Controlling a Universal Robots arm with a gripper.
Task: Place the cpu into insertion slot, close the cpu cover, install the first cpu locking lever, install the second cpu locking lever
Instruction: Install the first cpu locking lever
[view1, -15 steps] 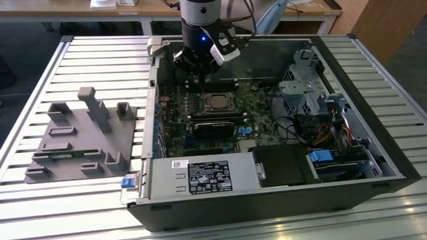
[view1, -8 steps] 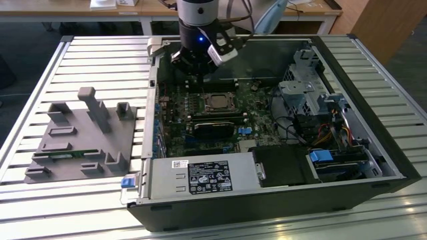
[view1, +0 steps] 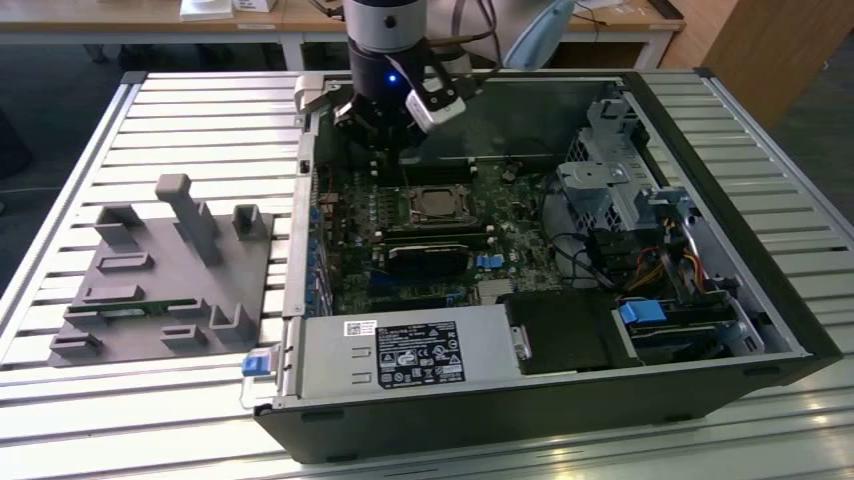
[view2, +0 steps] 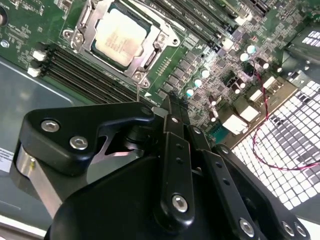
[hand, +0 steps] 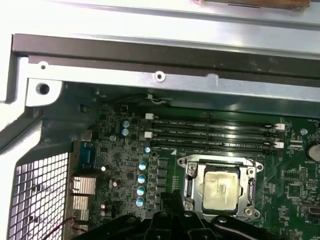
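The cpu (view1: 431, 205) shows its pale metal face lying flat in the insertion slot (hand: 187, 197) on the green board inside the open computer case. In both wrist views the cpu (view2: 121, 36) (hand: 221, 191) is framed by the silver cpu cover (view2: 161, 39) (hand: 220, 163), which lies down around it. My gripper (view2: 172, 107) hangs just beside one corner of the slot, fingers together with nothing between them. A thin metal rod (view2: 137, 92) stands up between that corner and my fingertips. In the exterior view the gripper (view1: 380, 150) is over the board behind the slot.
A grey fixture plate (view1: 160, 270) lies at the exterior view's left of the case. Inside are a grey power supply (view1: 400, 355), a black block (view1: 434, 260), memory slots (hand: 215, 132), a drive cage (view1: 614, 190) and a red-black wire (view2: 265, 125).
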